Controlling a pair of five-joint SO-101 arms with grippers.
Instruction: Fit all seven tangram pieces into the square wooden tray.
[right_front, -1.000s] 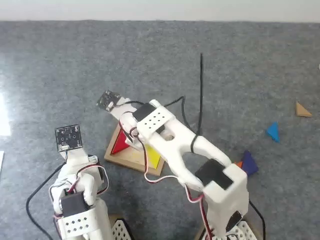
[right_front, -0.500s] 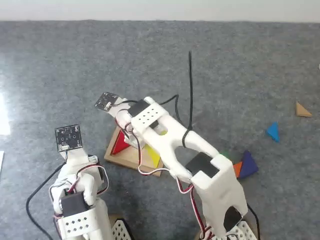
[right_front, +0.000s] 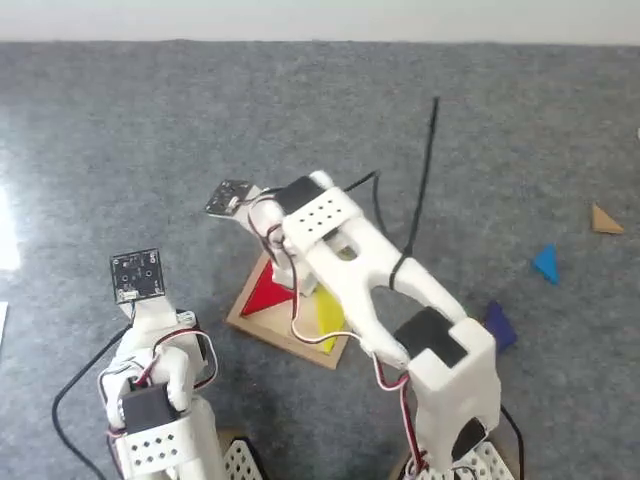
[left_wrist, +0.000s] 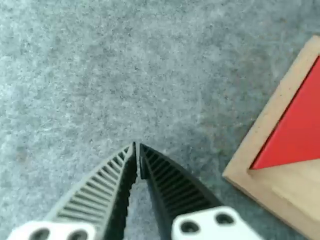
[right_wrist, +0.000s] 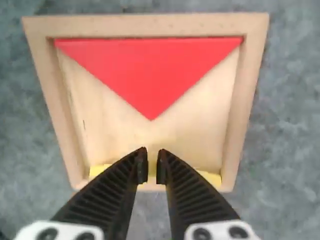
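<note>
Two of seven counted inside the square wooden tray (right_front: 275, 336): red triangle (right_front: 268, 298) flush along one wall, yellow triangle (right_front: 330, 320) along the wall opposite. Three loose pieces noted on the grey worktop (right_front: 150, 150), all well apart from the tray: dark blue piece (right_front: 499, 326) nearest, blue triangle (right_front: 545, 263) beyond, tan triangle (right_front: 604, 219) farthest out.

Right gripper (right_wrist: 148, 162) over the tray, tips above the yellow piece's edge; fingers closed on the piece, yellow showing in the slit between. Left gripper (left_wrist: 137, 150) low over bare worktop near a tray corner; fingers pressed almost together, empty.

Step judged as the yellow triangle's placement still under way, with the piece held and bare wood waiting. Next move probably calls for spreading the right fingers wide, lifting clear of the tray, and going out to the dark blue piece. After that, turning it to match the open floor before lowering.

From the high view: the scattered pieces and the tray's skew on the worktop, with the arm covering part of the tray's middle. From the right wrist view: bare wood on either flank of the red triangle, and the long red edge tight to the wall. From the left wrist view: one tray corner with a red tip seated in it.
</note>
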